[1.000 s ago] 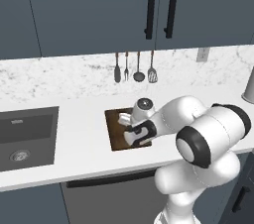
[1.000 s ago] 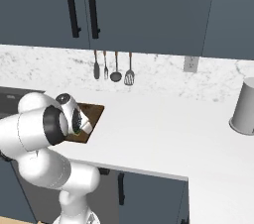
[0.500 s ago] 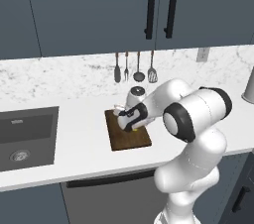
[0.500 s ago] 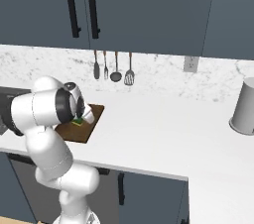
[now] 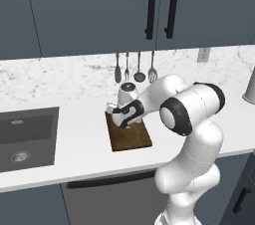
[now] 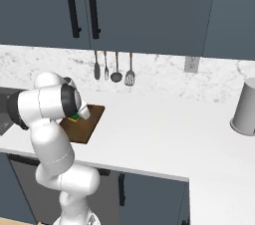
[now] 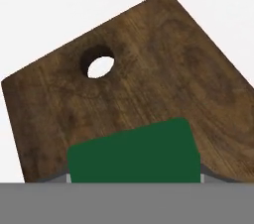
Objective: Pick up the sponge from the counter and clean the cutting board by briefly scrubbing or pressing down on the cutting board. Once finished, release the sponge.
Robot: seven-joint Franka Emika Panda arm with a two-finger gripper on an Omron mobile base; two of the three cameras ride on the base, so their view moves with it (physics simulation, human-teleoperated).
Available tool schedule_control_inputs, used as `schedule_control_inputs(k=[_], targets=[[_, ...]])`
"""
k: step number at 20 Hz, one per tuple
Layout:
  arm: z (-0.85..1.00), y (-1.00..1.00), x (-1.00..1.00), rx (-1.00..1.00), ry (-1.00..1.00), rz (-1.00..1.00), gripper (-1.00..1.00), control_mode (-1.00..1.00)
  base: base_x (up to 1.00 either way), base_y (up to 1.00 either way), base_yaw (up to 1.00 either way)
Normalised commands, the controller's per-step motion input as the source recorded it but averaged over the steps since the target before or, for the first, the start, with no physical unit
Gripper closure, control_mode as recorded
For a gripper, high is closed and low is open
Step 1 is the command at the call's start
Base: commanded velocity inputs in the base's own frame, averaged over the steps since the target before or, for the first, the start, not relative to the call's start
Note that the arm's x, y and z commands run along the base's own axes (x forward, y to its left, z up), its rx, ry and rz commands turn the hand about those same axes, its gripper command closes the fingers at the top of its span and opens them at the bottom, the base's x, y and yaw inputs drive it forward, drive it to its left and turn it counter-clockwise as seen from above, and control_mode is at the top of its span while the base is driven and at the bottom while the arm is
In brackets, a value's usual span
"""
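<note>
The dark brown cutting board (image 5: 130,137) lies on the white counter (image 5: 79,157), its small hole (image 7: 99,65) near the far short edge. My gripper (image 5: 122,117) hangs low over the board's far end, shut on the sponge (image 7: 133,156). The sponge's green face fills the lower middle of the hand view, just over the wood grain (image 7: 168,49). From the right base view a sliver of the green sponge (image 6: 74,117) peeks out beside the arm, above the cutting board (image 6: 84,127). Whether the sponge touches the board I cannot tell. My fingertips show at either side of the sponge.
A dark grey sink (image 5: 27,134) is set into the counter left of the board. Kitchen utensils (image 5: 134,72) hang on the marble backsplash behind it. A grey canister (image 6: 245,107) stands far right. Dark cabinets (image 5: 159,7) hang overhead.
My gripper has carried the sponge along the board from its near half to its far end, toward the backsplash. The arm has stretched forward; the board has stayed in place.
</note>
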Motion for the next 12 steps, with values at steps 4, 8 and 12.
schedule_control_inputs(k=[4, 8, 12], targets=[[0.00, 0.11, -0.47, 0.00, 0.03, -0.02, 1.00, -1.00, 0.00, 0.00, 0.00], [0.00, 0.00, -0.69, 0.00, 0.03, -0.02, 1.00, -1.00, 0.00, 0.00, 0.00], [0.00, 0.00, -0.78, 0.00, 0.02, -0.02, 1.00, -1.00, 0.00, 0.00, 0.00]])
